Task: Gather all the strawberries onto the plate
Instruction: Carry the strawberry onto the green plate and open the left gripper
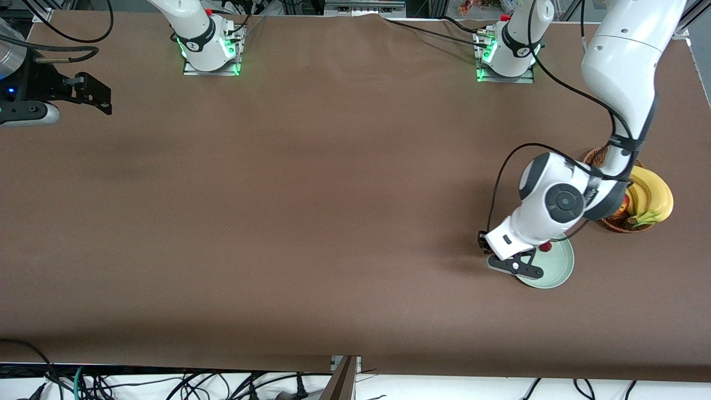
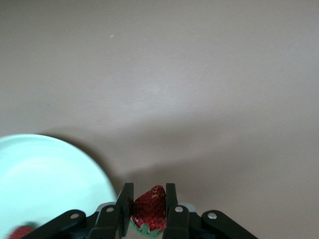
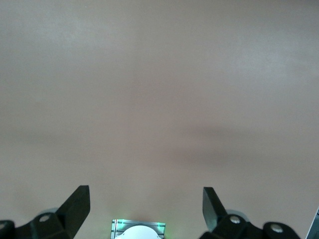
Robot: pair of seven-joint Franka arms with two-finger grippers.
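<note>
My left gripper (image 1: 521,265) (image 2: 149,193) is shut on a red strawberry (image 2: 148,208) with a green cap, held between the two black fingers (image 2: 124,199). It hangs low over the rim of the pale mint-green plate (image 1: 550,272) (image 2: 45,179) that faces the right arm's end of the table. A second strawberry (image 1: 546,246) (image 2: 20,232) lies on the plate, partly hidden by the left arm. My right gripper (image 1: 94,97) (image 3: 145,204) waits open and empty, high over the right arm's end of the table.
A brown wicker basket (image 1: 616,223) with yellow bananas (image 1: 651,197) and a red apple (image 1: 623,206) stands beside the plate, farther from the front camera and partly under the left arm. The right arm's base (image 3: 138,231) shows in the right wrist view.
</note>
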